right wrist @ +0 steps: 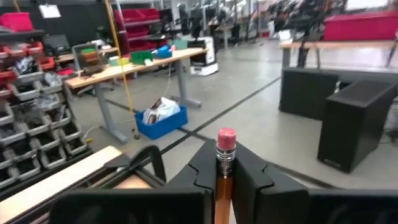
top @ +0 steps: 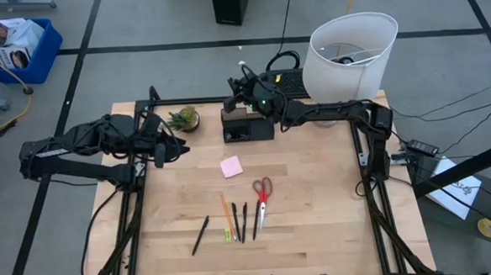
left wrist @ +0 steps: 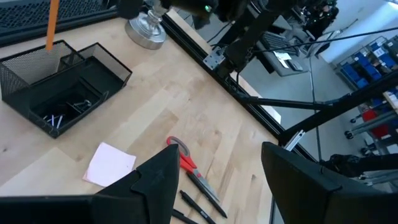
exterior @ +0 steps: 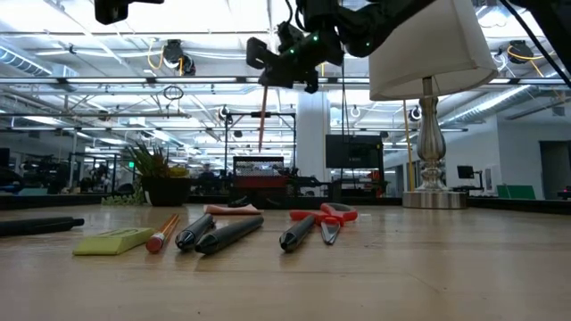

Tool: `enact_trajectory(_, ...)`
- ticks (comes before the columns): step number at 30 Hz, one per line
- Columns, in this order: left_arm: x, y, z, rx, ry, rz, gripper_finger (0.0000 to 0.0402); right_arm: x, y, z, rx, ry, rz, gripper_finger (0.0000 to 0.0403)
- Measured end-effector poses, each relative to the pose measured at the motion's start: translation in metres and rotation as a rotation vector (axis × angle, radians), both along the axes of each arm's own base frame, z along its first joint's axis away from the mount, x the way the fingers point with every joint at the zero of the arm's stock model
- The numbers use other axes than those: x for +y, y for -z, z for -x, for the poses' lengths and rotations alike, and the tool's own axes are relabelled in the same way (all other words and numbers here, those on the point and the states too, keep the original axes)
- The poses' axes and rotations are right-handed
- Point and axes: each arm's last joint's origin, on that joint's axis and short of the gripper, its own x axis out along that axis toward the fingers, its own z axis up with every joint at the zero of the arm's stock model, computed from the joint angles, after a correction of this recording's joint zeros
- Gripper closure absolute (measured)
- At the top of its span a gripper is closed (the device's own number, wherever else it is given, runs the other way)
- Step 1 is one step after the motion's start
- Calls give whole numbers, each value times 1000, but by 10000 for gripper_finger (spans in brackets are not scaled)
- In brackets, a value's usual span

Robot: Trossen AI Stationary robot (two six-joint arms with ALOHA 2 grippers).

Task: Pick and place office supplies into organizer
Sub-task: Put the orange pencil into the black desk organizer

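1. Right now the right gripper [right wrist: 225,180] is clamped on an orange pencil [right wrist: 224,171], eraser end up, so the pencil's long axis runs straight up and down.
2. Seen from overhead, that gripper [top: 247,85] hangs above the far end of the black mesh organizer [top: 247,124], which sits at the far middle of the wooden surface [top: 316,201].
3. From the left wrist camera, the pencil [left wrist: 52,25] points down at the organizer's taller cup [left wrist: 34,65]; whether its tip is already inside the rim I cannot tell. My guess is the next move is a straight drop or lowering into that cup.
4. The left gripper [left wrist: 214,180] waits spread apart and empty at the far left, next to a small potted plant [top: 183,118].
5. Nearer on the surface lie a pink sticky pad [top: 231,166], red scissors [top: 261,196], another pencil [top: 227,212] and black pens [top: 239,222], all well apart from the organizer.
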Motion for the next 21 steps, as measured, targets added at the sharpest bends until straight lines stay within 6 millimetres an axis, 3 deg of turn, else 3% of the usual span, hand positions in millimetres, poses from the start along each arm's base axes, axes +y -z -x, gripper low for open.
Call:
enact_trajectory(13,0,0,0,1,8,-18,169,-7,48,19,-28,0,-82,386)
enact_trajectory(21,1,0,0,3,-15,-29,169,5,58,21,-40,-27,-61,315)
